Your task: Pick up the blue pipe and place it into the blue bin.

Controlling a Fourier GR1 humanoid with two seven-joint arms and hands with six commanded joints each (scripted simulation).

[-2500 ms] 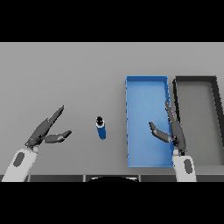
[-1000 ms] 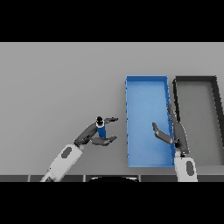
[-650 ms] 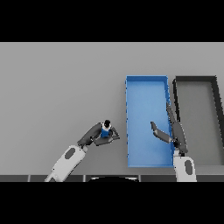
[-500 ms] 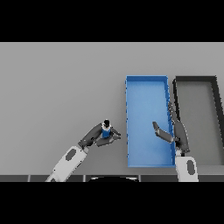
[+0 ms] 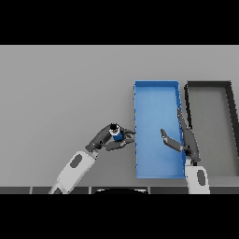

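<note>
Head view shows us at the grasp-and-carry step: our left hand (image 5: pixel 106 140) has its dark fingers and thumb curled round the short blue cylindrical pipe with a dark top (image 5: pixel 116 134), pinching it between them. The pipe sits just beside the near left wall of the long blue rectangular plastic bin (image 5: pixel 138 140), still outside it, over the flat grey counter (image 5: pixel 60 93). We cannot tell whether the pipe still touches the counter or is already clear of it; it looks roughly upright, its dark end facing us.

Our right hand (image 5: pixel 183 140) hangs over the near right part of the blue bin, fingers straight and spread, thumb held apart, holding nothing. Beyond the bin's right wall stands a dark grey rectangular bin (image 5: pixel 231 130), close alongside it and no part of the job.

We judge the pick as made or nearly made, and the placing not yet done. The next move, as we see it, calls for raising the pipe high enough to pass over the bin's left wall, carrying it to the right until it is above the blue floor, then spreading the fingers to let it drop. The wall is close, so we need lift before sideways travel, or the pipe may strike the rim. The right hand is near the drop zone and should keep out of the way.
</note>
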